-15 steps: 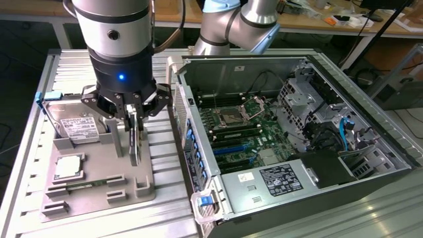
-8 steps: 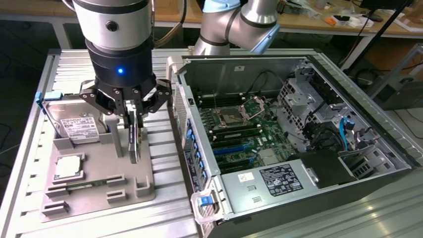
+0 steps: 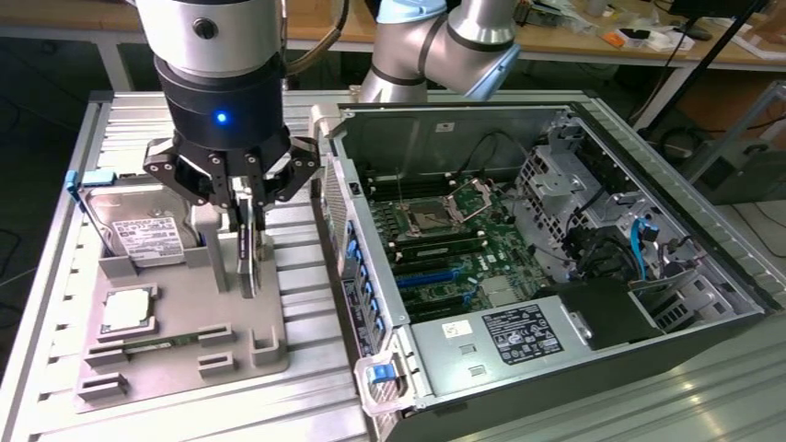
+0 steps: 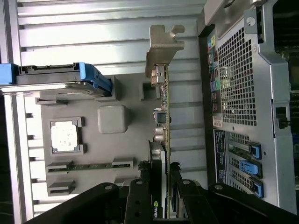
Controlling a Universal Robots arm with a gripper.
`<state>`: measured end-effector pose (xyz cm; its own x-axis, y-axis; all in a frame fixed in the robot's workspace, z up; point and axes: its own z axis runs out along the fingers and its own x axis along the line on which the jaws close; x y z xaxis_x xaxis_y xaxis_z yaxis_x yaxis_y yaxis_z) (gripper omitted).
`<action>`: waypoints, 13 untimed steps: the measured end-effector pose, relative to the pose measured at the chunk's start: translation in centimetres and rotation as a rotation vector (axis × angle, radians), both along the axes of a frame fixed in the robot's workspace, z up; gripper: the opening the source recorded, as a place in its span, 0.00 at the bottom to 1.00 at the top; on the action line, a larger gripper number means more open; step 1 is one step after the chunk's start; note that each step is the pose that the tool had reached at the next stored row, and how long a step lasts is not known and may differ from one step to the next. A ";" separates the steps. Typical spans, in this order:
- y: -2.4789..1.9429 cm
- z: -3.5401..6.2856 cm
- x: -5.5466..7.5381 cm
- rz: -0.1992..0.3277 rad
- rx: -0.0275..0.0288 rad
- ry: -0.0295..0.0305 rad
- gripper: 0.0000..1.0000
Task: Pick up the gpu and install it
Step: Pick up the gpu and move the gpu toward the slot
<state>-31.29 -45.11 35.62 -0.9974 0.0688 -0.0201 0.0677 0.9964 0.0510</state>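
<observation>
The gpu [image 3: 249, 262] stands on its edge in the grey holder tray [image 3: 184, 373], a thin dark card between the tray's posts. My gripper [image 3: 248, 219] reaches down over it from above with a finger on each side, shut on the card's upper edge. In the wrist view the gpu [image 4: 161, 116] runs edge-on away from the fingers [image 4: 140, 198], its silver bracket [image 4: 163, 44] at the far end. I cannot tell whether the card's lower edge has left the tray. The open computer case [image 3: 590, 120] lies at the exterior view's right, with blue expansion slots [image 3: 424, 274] on its motherboard.
On the tray sit a hard drive [image 3: 142, 230] with a white label, a square CPU chip [image 3: 127, 308] and a memory stick [image 3: 160, 343]. The case's perforated rear wall [image 4: 238, 84] stands close beside the card. The ribbed metal table [image 3: 307, 387] lies under everything.
</observation>
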 end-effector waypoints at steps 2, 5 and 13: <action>0.00 0.24 0.0 0.000 0.0000 0.0000 0.27; 0.00 0.59 0.0 0.000 0.0000 0.0000 0.27; 0.00 1.60 0.0 0.000 0.0000 0.0000 0.27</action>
<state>-31.29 -45.11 37.22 -0.9974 0.0688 -0.0201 0.0677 0.9964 0.0511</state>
